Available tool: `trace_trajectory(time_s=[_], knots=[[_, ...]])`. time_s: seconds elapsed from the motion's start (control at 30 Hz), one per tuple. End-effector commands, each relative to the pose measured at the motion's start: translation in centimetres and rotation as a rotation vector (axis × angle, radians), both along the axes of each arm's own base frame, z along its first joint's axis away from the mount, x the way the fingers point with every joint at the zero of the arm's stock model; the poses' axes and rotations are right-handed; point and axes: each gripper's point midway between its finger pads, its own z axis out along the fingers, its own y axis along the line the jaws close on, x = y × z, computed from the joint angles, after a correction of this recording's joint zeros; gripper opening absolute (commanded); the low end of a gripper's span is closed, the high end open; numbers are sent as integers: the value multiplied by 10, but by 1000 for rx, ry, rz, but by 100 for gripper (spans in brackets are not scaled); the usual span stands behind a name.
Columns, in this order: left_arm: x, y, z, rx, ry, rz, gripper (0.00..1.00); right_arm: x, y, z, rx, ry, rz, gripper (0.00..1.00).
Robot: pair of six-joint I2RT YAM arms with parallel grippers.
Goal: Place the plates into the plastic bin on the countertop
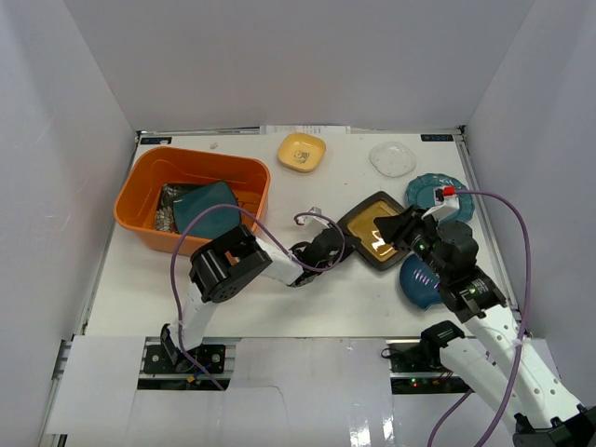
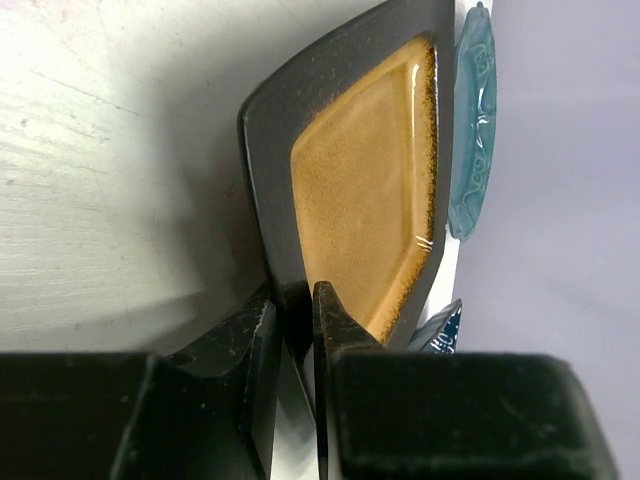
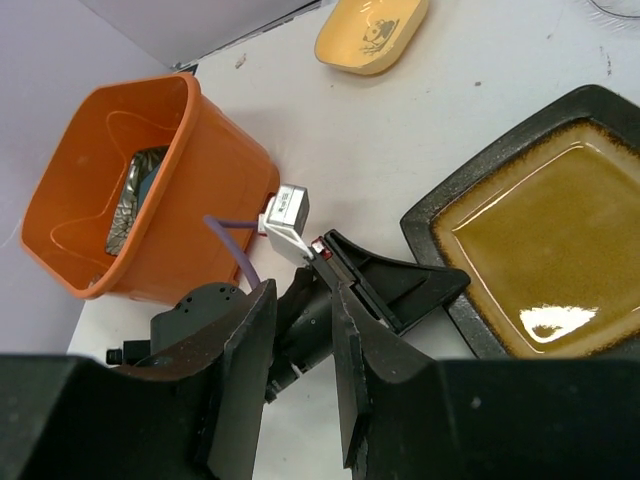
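Observation:
The black-rimmed mustard square plate [image 1: 377,231] lies mid-right on the white countertop [image 1: 279,307]. My left gripper [image 1: 337,246] is shut on its left corner; in the left wrist view [image 2: 297,305] the jaws pinch the dark rim of the plate [image 2: 365,190]. My right gripper [image 1: 402,226] hovers over the plate's right side, open and empty [image 3: 300,305]. The orange plastic bin [image 1: 140,191] at the back left holds the teal square plate [image 1: 207,207] and the black floral plate [image 1: 170,207].
A small yellow square dish [image 1: 302,152] and a clear round plate [image 1: 392,158] sit at the back. The teal scalloped plate [image 1: 430,191] and the blue plate [image 1: 419,281] lie right of the mustard plate, under the right arm. White walls enclose the table.

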Motion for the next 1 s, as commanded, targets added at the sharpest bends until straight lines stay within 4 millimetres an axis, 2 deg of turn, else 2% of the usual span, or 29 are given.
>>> trace_trajectory(time_s=[0.0,0.03,0.07,0.1,0.13,0.17,0.2,0.23,0.27,0.3,0.33,0.37,0.4,0.43,0.5,0.53,0.57,0.7,0.73,0.77,0.83,0.97], knots=[[-8,43,-34,188,5,30,0,0,3,8,25,-35,14,35],[-10,46,-28,187,-18,18,0,0,3,6,25,-33,19,35],[-12,49,-12,170,-37,17,0,0,5,1,21,-24,26,35],[-20,63,-18,191,-24,15,0,0,6,-2,15,-20,32,36],[-23,67,-9,185,-53,0,0,-3,11,-6,18,-10,68,37],[-32,80,2,176,-65,-5,0,-3,14,-13,14,4,80,43],[-31,77,22,137,-89,-8,0,-4,16,-17,13,10,95,47],[-42,90,18,144,-87,-20,0,-7,22,-20,14,19,135,52],[-48,96,26,137,-102,-38,0,-8,24,-21,12,22,152,57],[-53,101,51,82,-127,-36,0,-8,29,-23,8,26,178,68],[-63,114,47,78,-119,-42,0,-11,34,-24,2,24,219,73],[-69,118,56,63,-141,-62,0,-10,37,-27,-7,36,238,77],[-73,123,80,11,-175,-62,0,-11,39,-28,-14,37,258,87],[-81,134,73,30,-158,-71,0,-14,44,-26,-21,23,304,91],[-90,142,87,1,-182,-89,0,-14,46,-32,-30,37,330,98],[-94,147,105,-45,-203,-90,0,-15,47,-36,-28,41,350,95],[-101,149,105,-59,-199,-118,0,-15,46,-43,-38,57,355,91],[-112,159,134,-92,-252,-157,0,-21,39,-74,-33,132,368,90],[-115,164,135,-89,-253,-157,0,-17,37,-73,-20,108,361,90],[-119,170,154,-132,-286,-152,0,-22,36,-86,-11,133,372,90],[-122,175,167,-145,-315,-155,0,-28,36,-93,10,150,405,90],[-134,176,215,-220,-399,-205,0,-45,37,-109,35,186,437,90]])
